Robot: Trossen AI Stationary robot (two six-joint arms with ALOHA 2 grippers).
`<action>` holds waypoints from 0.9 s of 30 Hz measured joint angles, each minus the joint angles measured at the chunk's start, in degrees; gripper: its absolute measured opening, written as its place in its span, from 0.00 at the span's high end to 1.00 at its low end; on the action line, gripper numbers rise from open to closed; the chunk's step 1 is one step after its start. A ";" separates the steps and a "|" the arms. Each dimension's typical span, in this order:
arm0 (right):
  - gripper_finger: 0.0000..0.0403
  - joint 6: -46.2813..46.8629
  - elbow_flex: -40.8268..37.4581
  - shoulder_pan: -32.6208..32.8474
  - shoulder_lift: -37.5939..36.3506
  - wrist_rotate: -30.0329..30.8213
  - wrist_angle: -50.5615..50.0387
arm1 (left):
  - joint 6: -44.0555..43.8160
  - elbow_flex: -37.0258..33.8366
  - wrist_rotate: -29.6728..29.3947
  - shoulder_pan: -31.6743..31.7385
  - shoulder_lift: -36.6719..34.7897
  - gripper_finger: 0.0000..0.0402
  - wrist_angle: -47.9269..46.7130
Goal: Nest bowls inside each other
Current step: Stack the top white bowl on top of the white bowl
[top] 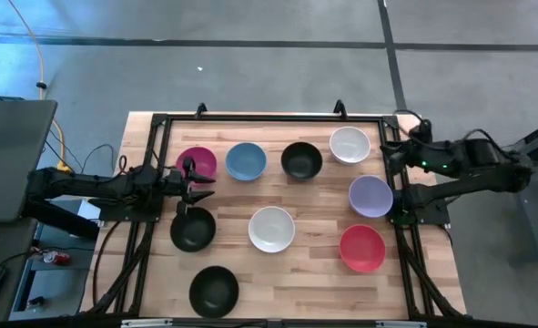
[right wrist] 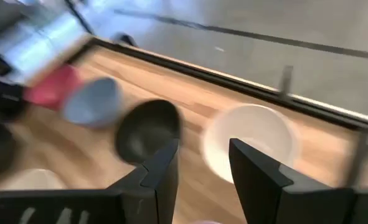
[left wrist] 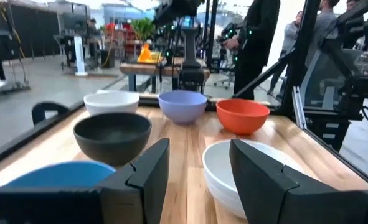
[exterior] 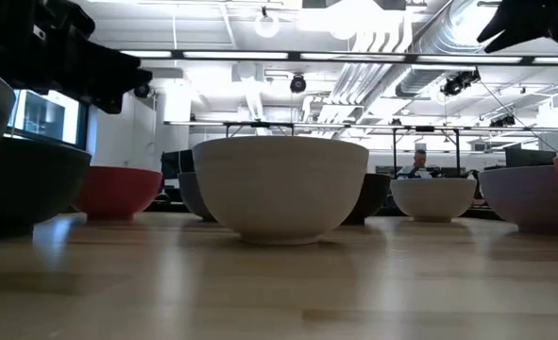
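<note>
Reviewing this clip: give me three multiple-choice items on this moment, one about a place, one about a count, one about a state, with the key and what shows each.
1. Which bowl lies nearest the left gripper?
A. the red bowl
B. the magenta bowl
C. the lavender bowl

2. How many black bowls are on the table?
A. one
B. two
C. three

3. How far has the nesting got?
A. no bowl sits in another
B. two bowls are stacked
C. all bowls are stacked

Key:
1. B: in the high view the magenta bowl sits right beside the gripper, at the table's left edge.
2. C: black bowls show at and.
3. A: all nine bowls stand apart on the wood; the right gripper waits empty by the white bowl.
</note>
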 joint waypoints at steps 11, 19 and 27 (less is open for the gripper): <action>0.67 -5.85 10.76 -23.96 16.61 -10.62 -11.00 | -2.66 0.00 0.02 0.00 5.95 0.61 1.36; 0.67 -21.14 10.87 -44.77 27.83 -24.68 -2.82 | -2.62 0.00 0.02 0.00 6.15 0.61 1.71; 0.67 -28.82 10.88 -59.63 39.87 -30.84 1.31 | -4.01 0.00 0.25 0.01 6.11 0.61 1.22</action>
